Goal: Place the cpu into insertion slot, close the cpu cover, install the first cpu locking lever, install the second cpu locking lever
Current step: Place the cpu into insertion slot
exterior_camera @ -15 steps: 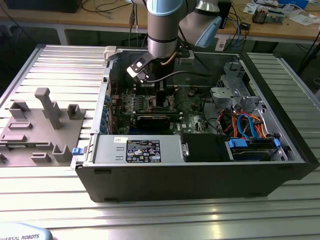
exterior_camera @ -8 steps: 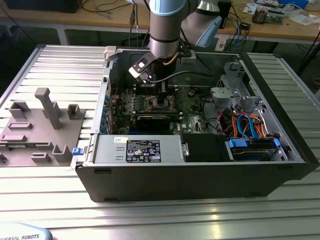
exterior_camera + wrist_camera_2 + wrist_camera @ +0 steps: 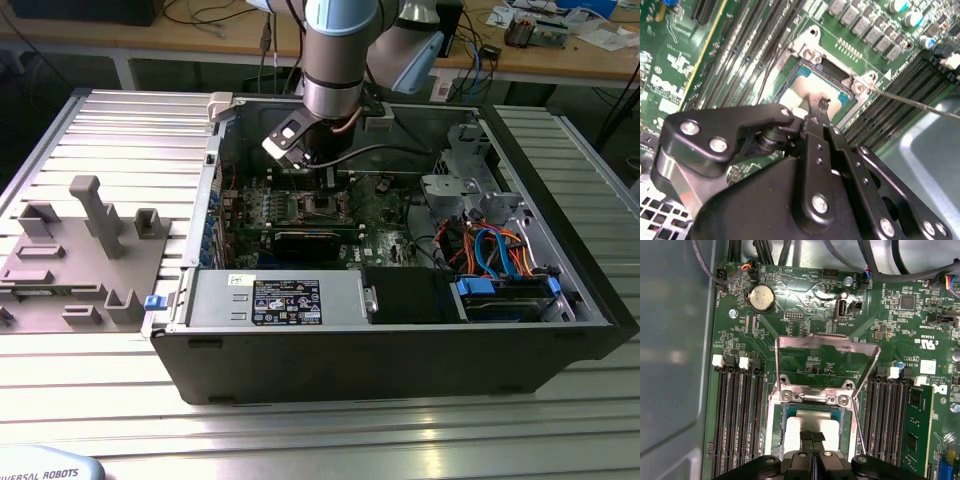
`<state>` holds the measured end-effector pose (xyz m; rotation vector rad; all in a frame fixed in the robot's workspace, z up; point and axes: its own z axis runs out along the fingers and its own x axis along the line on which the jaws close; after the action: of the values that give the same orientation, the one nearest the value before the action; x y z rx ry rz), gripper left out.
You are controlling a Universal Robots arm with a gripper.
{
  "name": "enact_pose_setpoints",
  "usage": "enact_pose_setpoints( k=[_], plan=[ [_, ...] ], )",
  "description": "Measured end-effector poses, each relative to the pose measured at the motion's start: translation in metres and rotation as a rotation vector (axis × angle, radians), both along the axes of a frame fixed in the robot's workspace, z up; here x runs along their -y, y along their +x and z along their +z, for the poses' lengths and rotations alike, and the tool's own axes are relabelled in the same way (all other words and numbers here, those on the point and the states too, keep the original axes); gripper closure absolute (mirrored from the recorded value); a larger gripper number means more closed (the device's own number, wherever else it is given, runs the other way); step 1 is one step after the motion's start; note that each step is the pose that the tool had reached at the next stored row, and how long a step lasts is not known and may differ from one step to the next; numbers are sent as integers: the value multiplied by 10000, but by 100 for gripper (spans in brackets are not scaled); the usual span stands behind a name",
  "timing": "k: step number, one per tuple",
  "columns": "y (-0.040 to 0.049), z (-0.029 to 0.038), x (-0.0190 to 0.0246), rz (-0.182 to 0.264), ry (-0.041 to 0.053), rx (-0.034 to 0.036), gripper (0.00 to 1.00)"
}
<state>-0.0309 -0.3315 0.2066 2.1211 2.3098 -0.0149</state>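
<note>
**Cpu in slot, cover up, hand closed over it**

In the exterior view the arm (image 3: 338, 60) reaches down into an open case (image 3: 400, 350) that lies on a ribbed metal table (image 3: 110, 110). The hand (image 3: 325, 180) hangs over the slot (image 3: 320, 208) near the middle of the board (image 3: 390, 215).

In both wrist views the cpu (image 3: 812, 419) (image 3: 802, 90) lies in the slot (image 3: 774, 420), silvery top up and a thin green edge showing around it. The hand (image 3: 812, 440) (image 3: 820, 107) has its fingers pressed together with nothing between them. Their tips are at the cpu's top; contact cannot be judged.

The cover (image 3: 827, 342) stands swung up on its hinge, away from the cpu. A thin wire lever (image 3: 915, 102) juts out beside the slot, unlatched. Memory slots (image 3: 740, 415) flank the slot on both sides, and a coin battery (image 3: 762, 297) sits beyond the cover.

The board carries white printed lettering. In the exterior view, a printed black-and-white label (image 3: 287, 302) sits on a grey box at 6 o'clock from the slot. A grey fixture (image 3: 80, 250) rests on the table at 9 o'clock from the case.
</note>
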Motion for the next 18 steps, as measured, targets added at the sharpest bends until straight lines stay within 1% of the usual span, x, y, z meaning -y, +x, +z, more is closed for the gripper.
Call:
enact_pose_setpoints(
  k=[4,6,8,9,12,14,16,17,18],
  plan=[
    [5,-16,2,20,-6,-51,89],
    [6,-16,2,23,-2,-51,89],
    [8,4,-1,24,15,-42,89],
    [8,36,1,24,5,-47,89],
    [12,96,3,26,3,-48,89],
    [19,182,4,23,29,-48,89],
    [20,246,4,23,39,-49,89],
    [20,301,4,24,40,-49,89],
    [20,328,4,24,42,-49,89]
  ],
)
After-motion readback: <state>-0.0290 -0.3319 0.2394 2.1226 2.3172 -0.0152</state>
